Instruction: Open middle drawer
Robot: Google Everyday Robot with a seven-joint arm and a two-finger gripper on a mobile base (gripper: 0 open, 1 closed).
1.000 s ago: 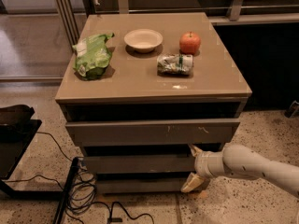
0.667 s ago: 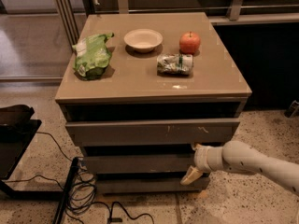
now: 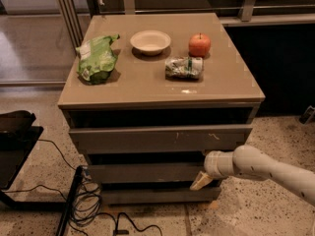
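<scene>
- My gripper point(image 3: 201, 181) sits at the lower right end of the middle drawer point(image 3: 147, 172).
- It is released, not clenched.
- That drawer lies just below the scratched top drawer point(image 3: 157, 138).

The taupe-grey middle drawer point(image 3: 147, 172) — flat, handleless — has the gripper point(image 3: 203, 181) at its right end.

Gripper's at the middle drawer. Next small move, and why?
Probably catch the lower edge of the middle drawer and pull straight out from the cabinet. The gripper sits at that front's lower right edge. The flat front has no handle, and no tray shows, so it looks barely opened, if at all.
</scene>
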